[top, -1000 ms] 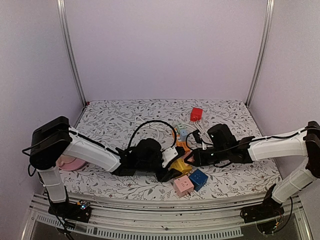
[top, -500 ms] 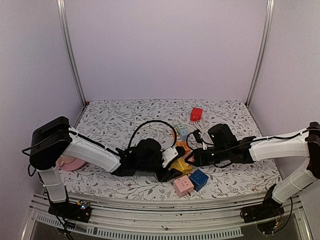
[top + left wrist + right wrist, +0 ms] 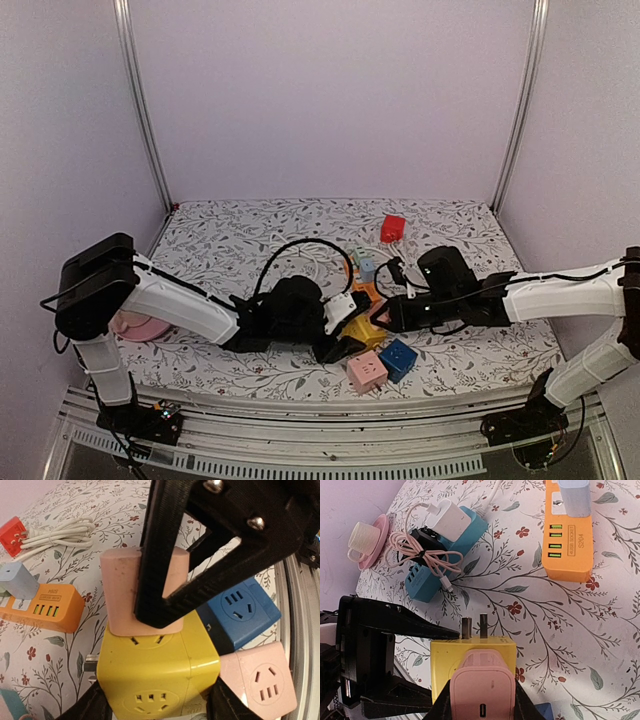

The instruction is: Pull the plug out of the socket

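Barely any change vs a sec ago: the right arm point(image 3: 560, 295) sits a touch further right in the top view, the left arm point(image 3: 180, 305) is in the same spot, and plug + cube haven't budged.

Centre-front of the tabletop point(image 3: 230, 240), both arms meet. The left pincer point(image 3: 155, 702) is clamped round the yellow socket cube point(image 3: 155, 675), one finger on each side of it, low down. The right pincer point(image 3: 482, 702) is closed tight on the pink plug point(image 3: 482, 685), fingers pinching its two sides.

The plug is seated on the cube's top face, flush, no gap showing in the left wrist view. Two metal prongs point(image 3: 474, 627) stick out of the cube's far side, just above the tabletop.

Right next to the cube there's a blue socket cube point(image 3: 245, 612) touching its corner, and a pink socket cube point(image 3: 260, 685) just beside that, nearer the front edge.

Behind lies an orange power strip point(image 3: 568, 540) w/ a pale blue adapter point(image 3: 574, 495) plugged into it. Off to the left is a teal power strip point(image 3: 437, 555) carrying a white charger point(image 3: 447, 517) and a coiled pink cable point(image 3: 427, 555). Further left, a cup point(image 3: 362, 537) stands on a pink saucer point(image 3: 379, 522). At the back is a red socket block point(image 3: 392, 228), w/ a bundled white cable point(image 3: 55, 535) near it.
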